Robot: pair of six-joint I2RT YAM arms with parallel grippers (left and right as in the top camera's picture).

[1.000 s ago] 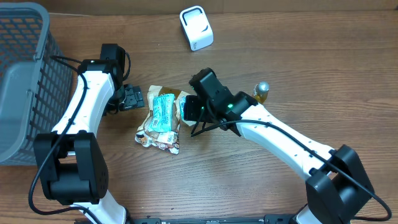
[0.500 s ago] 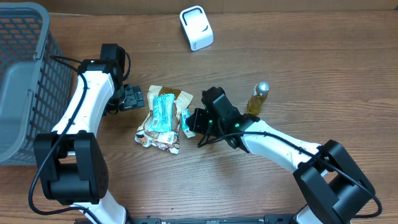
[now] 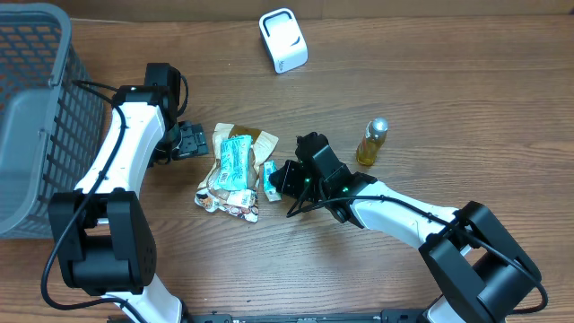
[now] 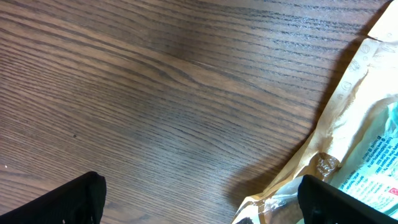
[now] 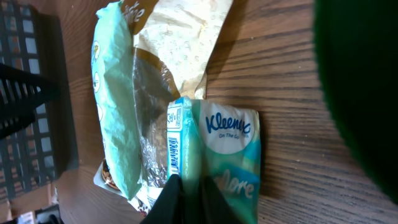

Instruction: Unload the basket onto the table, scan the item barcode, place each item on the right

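A teal-and-white Kleenex tissue pack (image 5: 224, 143) with a barcode strip along its edge lies on the wood table beside a pile of snack packets (image 3: 229, 184). My right gripper (image 5: 191, 193) pinches the near edge of the pack, its fingers shut on it; from overhead the pack (image 3: 270, 176) shows just left of that gripper (image 3: 282, 179). The white scanner (image 3: 283, 40) stands at the table's back. My left gripper (image 4: 199, 199) hangs open over bare wood left of the pile, one finger (image 4: 68, 202) at each lower corner, nothing between them.
A grey plastic basket (image 3: 31, 108) fills the far left. A small amber bottle (image 3: 371, 142) with a silver cap stands behind my right arm. A teal packet (image 3: 235, 161) lies on top of the brown bag in the pile.
My right arm has dropped lower and drawn back toward the front, bringing the tissue pack down onto the table beside the pile. The left arm has not moved.
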